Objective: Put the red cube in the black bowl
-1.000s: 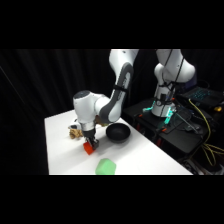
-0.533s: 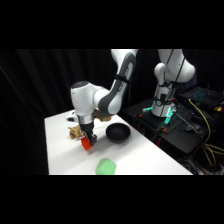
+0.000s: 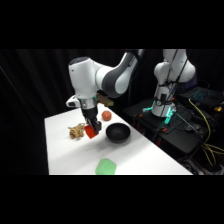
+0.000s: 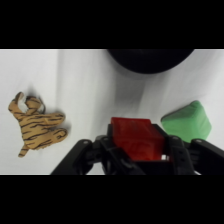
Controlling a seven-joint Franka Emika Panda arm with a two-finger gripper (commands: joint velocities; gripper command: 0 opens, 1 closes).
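Your gripper is clamping the red cube between its fingers, holding it lifted above the white table. It is hanging just beside the black bowl, with the tiger toy lying on its other side.

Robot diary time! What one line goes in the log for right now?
phase: carrying | gripper: shut on red cube, off the table | black bowl: empty, beside it | next: likely move over bowl
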